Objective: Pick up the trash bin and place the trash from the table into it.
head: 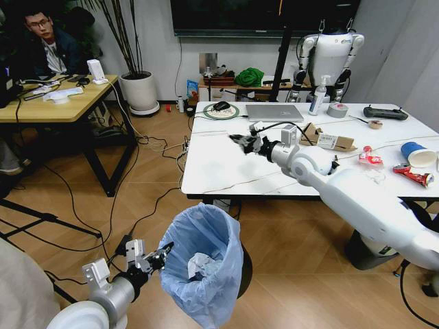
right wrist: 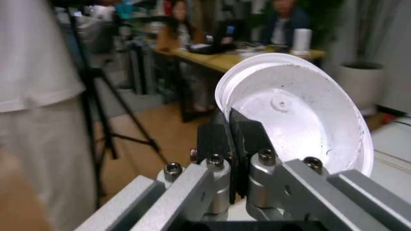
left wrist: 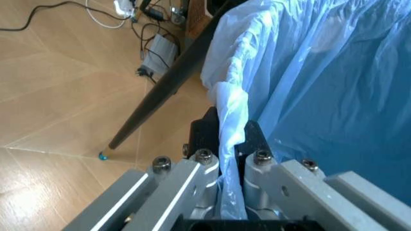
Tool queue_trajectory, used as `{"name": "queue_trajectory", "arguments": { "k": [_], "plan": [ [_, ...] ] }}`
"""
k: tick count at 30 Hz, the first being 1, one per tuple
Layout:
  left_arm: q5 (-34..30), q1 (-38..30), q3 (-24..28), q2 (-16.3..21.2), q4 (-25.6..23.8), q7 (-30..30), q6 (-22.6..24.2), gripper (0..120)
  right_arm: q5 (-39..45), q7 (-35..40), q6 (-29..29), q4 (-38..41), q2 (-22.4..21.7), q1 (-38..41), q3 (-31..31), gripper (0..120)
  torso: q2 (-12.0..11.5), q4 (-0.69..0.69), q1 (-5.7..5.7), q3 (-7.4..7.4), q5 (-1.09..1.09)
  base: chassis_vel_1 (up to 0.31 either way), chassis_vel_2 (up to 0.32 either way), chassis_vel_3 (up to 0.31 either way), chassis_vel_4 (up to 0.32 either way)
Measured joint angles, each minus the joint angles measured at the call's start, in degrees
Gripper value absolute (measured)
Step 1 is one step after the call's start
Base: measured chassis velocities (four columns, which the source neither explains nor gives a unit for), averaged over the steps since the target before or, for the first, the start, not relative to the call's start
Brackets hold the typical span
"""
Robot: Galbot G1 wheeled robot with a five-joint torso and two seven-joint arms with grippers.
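A silver laptop (head: 274, 112) lies closed at the far edge of the marble-look surface. To its left is a black mouse (head: 221, 105) on a round green-rimmed mat (head: 221, 112). To its right stands a clear spray bottle (head: 317, 96), with a grey tape roll (head: 337, 110) just beside it. A black handheld controller (head: 385, 112) lies at the far right. A yellow wooden desk (head: 58, 103) occupies the far left. A white planter (head: 139, 92) stands on the wooden floor beside it. Black cables (head: 147, 205) run across the floor.
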Motion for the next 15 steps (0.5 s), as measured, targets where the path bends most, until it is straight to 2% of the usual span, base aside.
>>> {"name": "queue_trajectory", "arguments": {
  "k": [4, 8, 15],
  "plan": [
    [-0.1, 0.0, -0.7, -0.2, -0.3, 0.0, 0.0, 0, 1.6, -6.6, 0.9, 8.8, -3.8, -2.5, -1.6, 0, 0.0, 0.00, 0.00, 0.00, 0.02, 0.000, 0.000, 0.000, 0.000],
    [-0.2, 0.2, -1.0, -0.5, -0.7, -0.1, 0.0, 0, -1.7, -11.3, 1.2, 13.9, -6.4, -6.1, -3.7, 0, 0.0, -0.02, 0.00, 0.00, 0.03, 0.000, 0.000, 0.000, 0.000],
    [-0.1, 0.9, -1.6, -1.3, -1.4, -0.2, 0.2, 0, -8.5, -16.5, 1.4, 15.5, -8.8, -12.5, -4.7, 0, 0.0, -0.01, 0.00, 0.00, 0.02, 0.000, 0.000, 0.000, 0.000]
  ]
}}
